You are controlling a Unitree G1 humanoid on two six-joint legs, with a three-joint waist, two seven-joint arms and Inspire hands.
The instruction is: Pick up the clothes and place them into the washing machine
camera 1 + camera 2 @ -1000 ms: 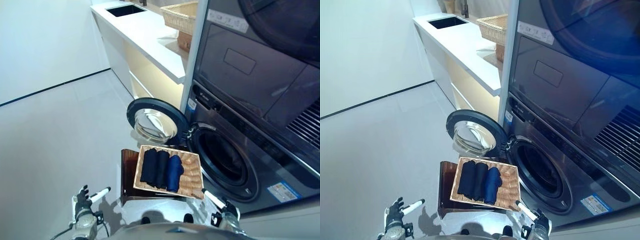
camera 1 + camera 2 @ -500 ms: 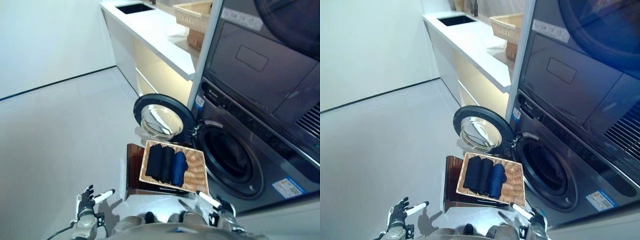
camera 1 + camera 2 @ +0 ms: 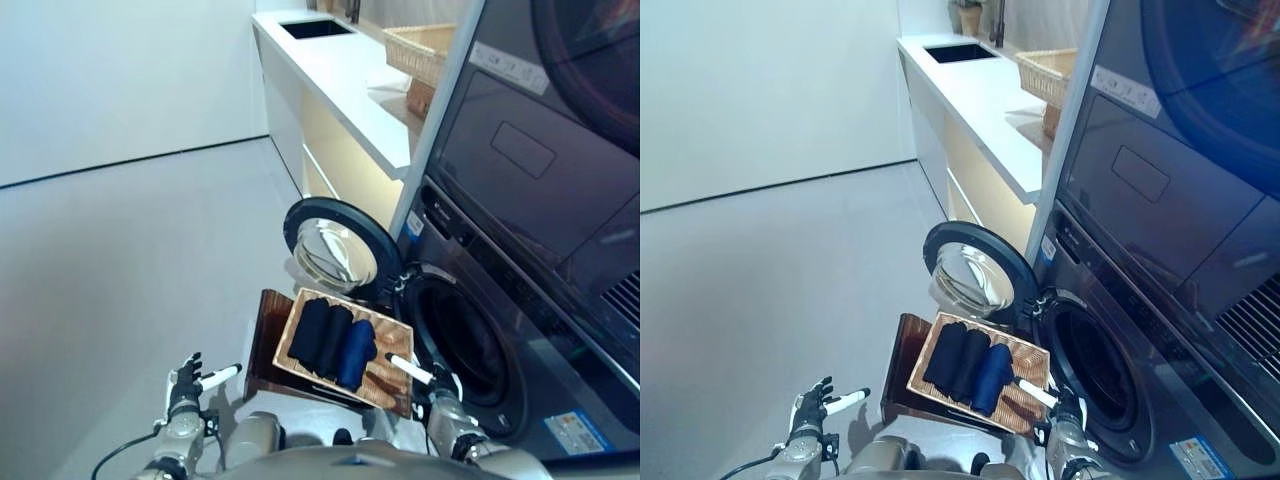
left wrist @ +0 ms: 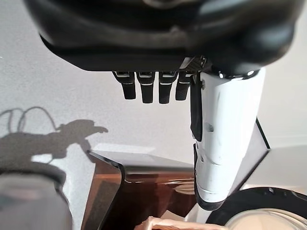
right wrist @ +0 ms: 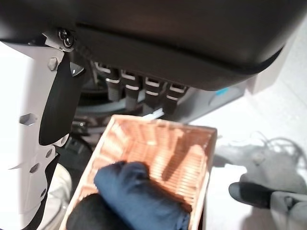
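Three rolled clothes, two black (image 3: 322,334) and one blue (image 3: 357,350), lie side by side in a flat wicker tray (image 3: 388,372). The tray rests on a low brown stool (image 3: 265,335) in front of the washing machine's dark drum opening (image 3: 460,345), whose round door (image 3: 335,250) is swung open. My right hand (image 3: 440,402) hovers open over the tray's right side; its wrist view shows the blue roll (image 5: 139,196) just past its straight fingers (image 5: 139,88). My left hand (image 3: 185,385) is open over the floor left of the stool, holding nothing.
A dryer (image 3: 540,150) is stacked above the washing machine. A white counter (image 3: 350,70) with a sink (image 3: 315,27) and a wicker basket (image 3: 425,40) runs along the wall behind. Grey floor (image 3: 130,260) stretches to the left.
The whole picture has shifted, so the camera has moved. My right hand has moved from the tray's near right corner to over its right side. The clothes have not moved.
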